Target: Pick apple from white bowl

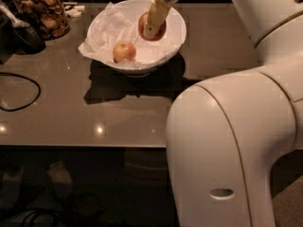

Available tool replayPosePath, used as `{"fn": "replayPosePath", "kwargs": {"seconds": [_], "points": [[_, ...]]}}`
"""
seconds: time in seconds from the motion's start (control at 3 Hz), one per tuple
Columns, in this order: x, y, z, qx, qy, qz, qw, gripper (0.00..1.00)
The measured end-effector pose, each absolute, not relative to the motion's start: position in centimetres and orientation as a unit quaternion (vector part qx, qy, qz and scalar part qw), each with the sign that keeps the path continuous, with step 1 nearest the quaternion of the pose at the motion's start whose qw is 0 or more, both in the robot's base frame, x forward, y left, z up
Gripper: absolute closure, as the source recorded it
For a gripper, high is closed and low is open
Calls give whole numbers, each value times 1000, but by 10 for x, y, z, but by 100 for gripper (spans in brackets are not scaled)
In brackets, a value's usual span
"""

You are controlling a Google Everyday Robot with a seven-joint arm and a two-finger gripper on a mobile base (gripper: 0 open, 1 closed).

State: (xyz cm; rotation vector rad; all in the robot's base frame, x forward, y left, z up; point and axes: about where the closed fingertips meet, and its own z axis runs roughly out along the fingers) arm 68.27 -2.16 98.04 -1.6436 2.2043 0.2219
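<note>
Camera view. We locate the gripper (151, 29) over the right rear part of the white bowl (179, 32), reaching down from the top edge of the frame. One tan finger (154, 16) runs diagonally across the front of the apple (162, 30). The opposing finger is hidden behind the fruit. We read the gripper as pinching the apple between the two. The apple is reddish and is seen against the bowl's inner back wall, higher than the bowl floor. We cannot tell whether it touches the wall or the paper.

The bowl stands at the far side of the grey table (71, 117). Crumpled white paper (102, 32) lines the bowl and spills over its left rim. A second apple (124, 51), paler with yellow patches, lies on the paper at the front left of the bowl, apart from the gripped fruit.

A glass jar (43, 12) of brown snacks stands at the far left of the table, well apart from the bowl. A black cable (21, 91) loops along the left edge. The robot's white arm housing (227, 150) fills the right foreground.
</note>
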Motion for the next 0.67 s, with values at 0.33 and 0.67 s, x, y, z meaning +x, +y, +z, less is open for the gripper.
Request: {"fn": "replayPosePath", "kwargs": {"seconds": [0.33,0.67], "points": [[665,-22,1006,-589,778,72,204,100],[642,-26,1021,-593,773,72,214,100]]}}
